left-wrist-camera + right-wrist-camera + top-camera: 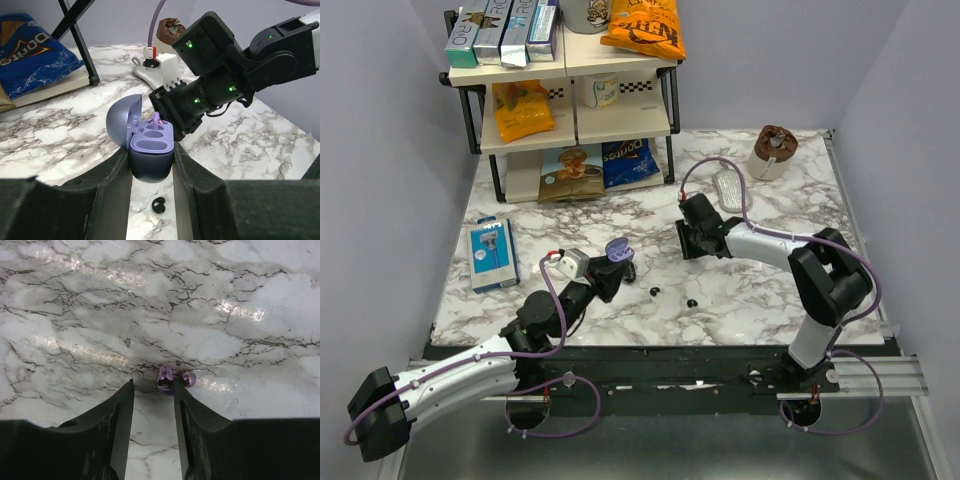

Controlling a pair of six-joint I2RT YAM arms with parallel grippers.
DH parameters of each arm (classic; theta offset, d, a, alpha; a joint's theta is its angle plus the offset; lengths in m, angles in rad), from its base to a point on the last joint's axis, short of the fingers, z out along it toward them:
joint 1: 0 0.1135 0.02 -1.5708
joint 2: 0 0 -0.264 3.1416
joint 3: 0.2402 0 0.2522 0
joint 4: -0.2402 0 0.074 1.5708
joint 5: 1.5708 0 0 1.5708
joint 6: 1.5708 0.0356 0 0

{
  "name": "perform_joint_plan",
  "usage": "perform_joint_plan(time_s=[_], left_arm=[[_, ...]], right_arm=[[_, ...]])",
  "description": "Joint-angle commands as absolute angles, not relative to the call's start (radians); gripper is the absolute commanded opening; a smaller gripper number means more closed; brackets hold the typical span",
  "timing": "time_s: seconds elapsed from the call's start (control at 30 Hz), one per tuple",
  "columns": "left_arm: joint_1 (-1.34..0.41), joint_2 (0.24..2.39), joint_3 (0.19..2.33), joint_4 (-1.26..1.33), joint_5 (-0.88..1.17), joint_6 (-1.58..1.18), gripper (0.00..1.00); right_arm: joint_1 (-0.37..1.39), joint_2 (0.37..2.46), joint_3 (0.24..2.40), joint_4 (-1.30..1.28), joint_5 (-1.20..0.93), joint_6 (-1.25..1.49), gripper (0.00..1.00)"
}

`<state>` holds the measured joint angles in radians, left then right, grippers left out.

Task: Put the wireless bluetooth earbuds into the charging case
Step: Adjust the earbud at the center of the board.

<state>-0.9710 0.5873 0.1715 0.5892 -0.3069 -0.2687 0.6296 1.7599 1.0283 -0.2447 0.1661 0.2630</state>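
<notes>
Marble tabletop (770,300): carries everything in play; both arms work over its middle.
Charging case (152,150): lilac, lid hinged back, the two sockets facing up, one holding a purple earbud, the other empty.
Left gripper (151,162): clamped on the lower shell of the case, one finger on each side.
Left arm pose: stretched low from the near-left corner toward the table's middle, wrist level, so the case mouth is presented upward.
Earbuds: one (654,291) purple bud is in the case, the other (691,302) lies loose on the marble at the right gripper's tips.
Right gripper (153,385): jaws apart, nothing between them, tips close above the marble.
Pale purple bits (164,377): just past the tip of one right finger; the earbud still to go in the case.
Right arm pose: elbow folded at the right, forearm reaching left, gripper down at the loose purple bud.
Step in hand: case held ready; the pick-up of the second bud is not yet made.
Next move, as I judge it: close the right gripper on the purple bud at its fingertips and pinch finely; so small and glossy a bud may well slip.
</notes>
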Motion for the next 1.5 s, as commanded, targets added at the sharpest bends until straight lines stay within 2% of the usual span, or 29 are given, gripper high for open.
perform_joint_plan(time_s=[0.0, 0.2, 0.5, 0.6, 0.73, 0.8, 1.1, 1.27, 1.3, 1.33, 1.47], left_arm=[[-0.979, 0.581, 0.160, 0.603, -0.322, -0.281, 0.00], [-0.979, 0.580, 0.160, 0.601, -0.324, -0.281, 0.00], [-0.979, 0.578, 0.158, 0.601, -0.325, -0.281, 0.00], [-0.979, 0.578, 0.161, 0.600, -0.324, -0.281, 0.00], [-0.979, 0.578, 0.160, 0.603, -0.324, -0.284, 0.00], [-0.979, 0.578, 0.160, 0.606, -0.324, -0.282, 0.00], [-0.980, 0.557, 0.158, 0.601, -0.331, -0.285, 0.00], [-0.982, 0.540, 0.160, 0.589, -0.337, -0.282, 0.00], [-0.982, 0.538, 0.158, 0.591, -0.339, -0.282, 0.00], [-0.982, 0.538, 0.158, 0.589, -0.339, -0.282, 0.00], [-0.983, 0.545, 0.161, 0.592, -0.339, -0.279, 0.00]], right_arm=[[0.637, 1.793, 1.057, -0.239, 0.158, 0.253, 0.46], [0.637, 1.798, 1.071, -0.244, 0.181, 0.249, 0.44], [0.637, 1.783, 1.071, -0.256, 0.219, 0.252, 0.32], [0.637, 1.769, 1.074, -0.270, 0.219, 0.264, 0.22], [0.637, 1.756, 1.107, -0.322, 0.204, 0.305, 0.04], [0.638, 1.752, 1.130, -0.354, 0.198, 0.354, 0.01], [0.634, 1.746, 1.117, -0.354, 0.020, 0.773, 0.01], [0.634, 1.744, 1.058, -0.318, 0.008, 0.929, 0.01], [0.634, 1.752, 1.058, -0.318, 0.011, 0.943, 0.02], [0.635, 1.756, 1.060, -0.319, 0.012, 0.943, 0.08], [0.635, 1.778, 1.077, -0.344, 0.031, 0.925, 0.22]])
